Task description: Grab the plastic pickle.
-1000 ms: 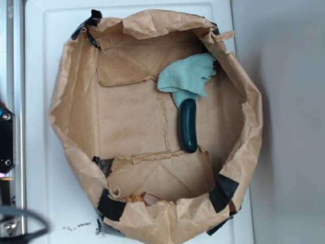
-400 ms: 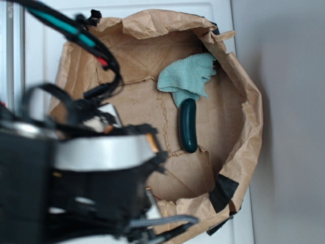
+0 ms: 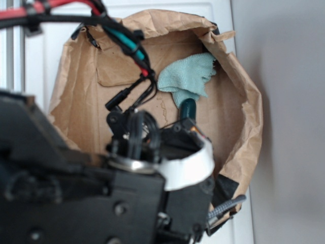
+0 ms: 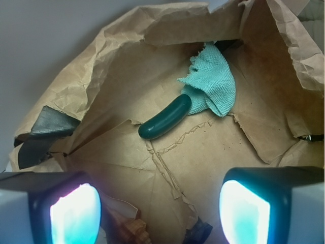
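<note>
The step in hand was the approach: the plastic pickle (image 4: 165,120) had not been grasped and lay flat on the floor of the brown paper nest (image 4: 127,35), one end touching the edge of the mint-green cloth (image 4: 213,84) and the other pointing toward the middle of the paper. In the wrist view the gripper (image 4: 160,208) hung above the paper floor with its two fingers (image 4: 75,213) spread wide and nothing between them; the pickle sat ahead of the gap and a little toward the cloth, well clear of both fingers. In the exterior view the arm (image 3: 76,193) filled the lower left, reaching over the nest's near wall with its cables (image 3: 119,38) trailing up to the top edge, and its wrist covered most of the pickle, leaving only the end by the cloth showing. By my judgement the next move called for carrying the open jaws forward until they straddled the pickle across its narrow width, with a turn of the wrist if needed, then lowering and closing. The cloth lay close enough that a finger might snag it.
</note>
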